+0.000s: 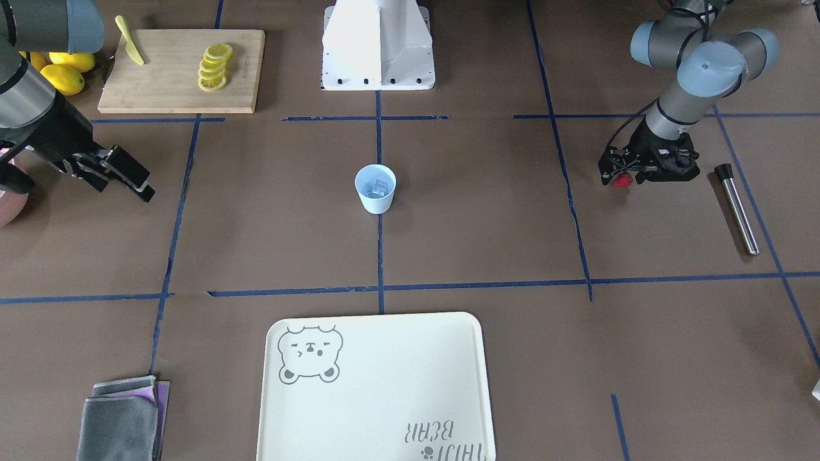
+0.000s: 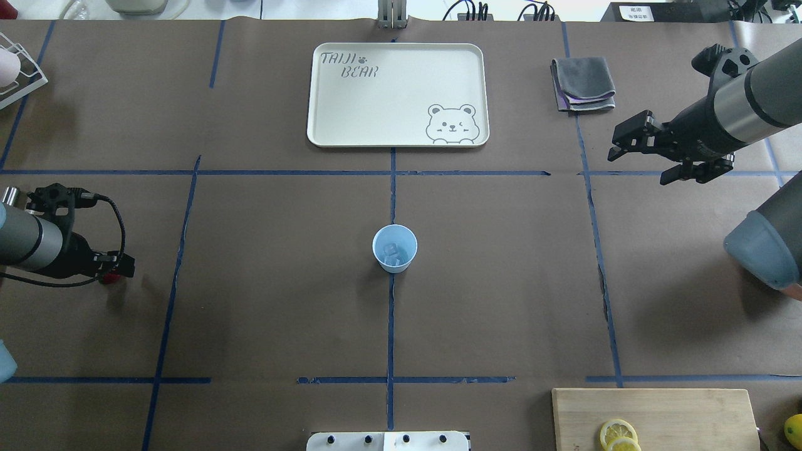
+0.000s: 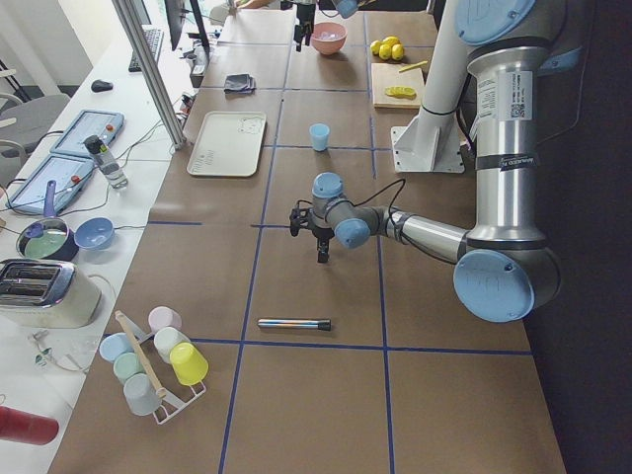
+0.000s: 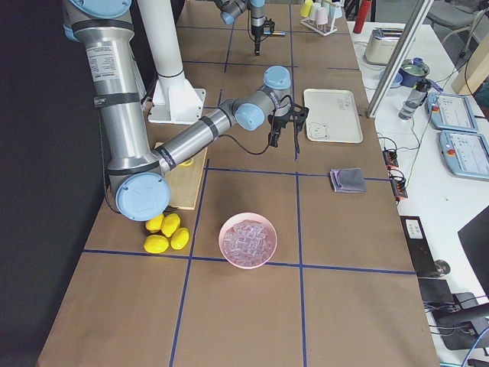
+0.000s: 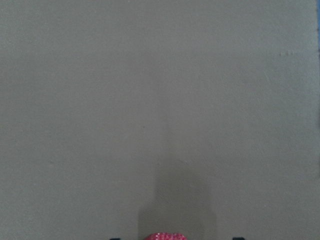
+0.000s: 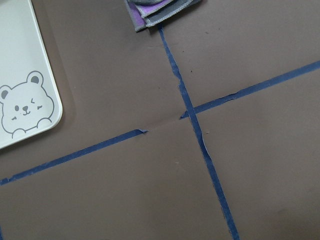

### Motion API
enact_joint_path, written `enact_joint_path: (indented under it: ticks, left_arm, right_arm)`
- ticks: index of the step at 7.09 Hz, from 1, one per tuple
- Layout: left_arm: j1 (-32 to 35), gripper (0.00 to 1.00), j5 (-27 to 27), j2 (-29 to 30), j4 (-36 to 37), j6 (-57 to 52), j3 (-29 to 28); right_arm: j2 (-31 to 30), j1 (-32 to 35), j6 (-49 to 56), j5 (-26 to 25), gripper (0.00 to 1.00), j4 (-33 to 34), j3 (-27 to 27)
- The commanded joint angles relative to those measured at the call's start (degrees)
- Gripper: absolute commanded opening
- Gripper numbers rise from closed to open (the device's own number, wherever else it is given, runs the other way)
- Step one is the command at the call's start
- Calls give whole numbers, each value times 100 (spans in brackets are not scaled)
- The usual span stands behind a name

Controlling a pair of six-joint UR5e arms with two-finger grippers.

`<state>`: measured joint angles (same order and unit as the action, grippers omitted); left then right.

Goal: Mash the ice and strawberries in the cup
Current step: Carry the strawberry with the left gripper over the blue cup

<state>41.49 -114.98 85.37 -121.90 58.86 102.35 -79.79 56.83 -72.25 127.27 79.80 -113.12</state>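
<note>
Bright, even overhead light in all exterior views. Shadows soft and short: faint one beside pale-blue tapered plastic cup [image 1: 375,192] on matte brown paper-covered table [image 1: 487,211]. Exterior views sharp. Left wrist view soft, low contrast; dark-red berry piece [image 5: 166,236] at bottom edge blurred, diffuse shadow above it. Right wrist view crisp.

Left arm [image 1: 667,107] and right arm [image 1: 22,89]: silver-grey tubes, pale-blue joint caps [image 1: 711,70]. Left gripper [image 1: 623,177] and right gripper [image 2: 638,165] are black; a black cable [image 2: 120,225] loops off the left. The white pedestal [image 1: 378,45] shows what seem dark screws [image 1: 366,81] along its foot.
</note>
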Motion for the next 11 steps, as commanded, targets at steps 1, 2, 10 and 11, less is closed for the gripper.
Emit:
enact_joint_path:
  ticks: [1, 2, 10, 11]
  left_arm:
    - [8, 7, -15, -3, 0, 3, 4]
    - [8, 0, -24, -3, 0, 46, 65]
    - [-1018, 0, 342, 4001, 1881, 2638, 446]
    - [-1090, 0, 554, 4414, 1837, 2787, -18]
  right_arm:
    - [16, 4, -9, 0, 100, 9, 0]
    - [16, -5, -9, 9, 100, 9, 0]
    - [7, 92, 0, 62, 100, 9, -9]
    - [-1, 100, 0, 70, 100, 9, -9]
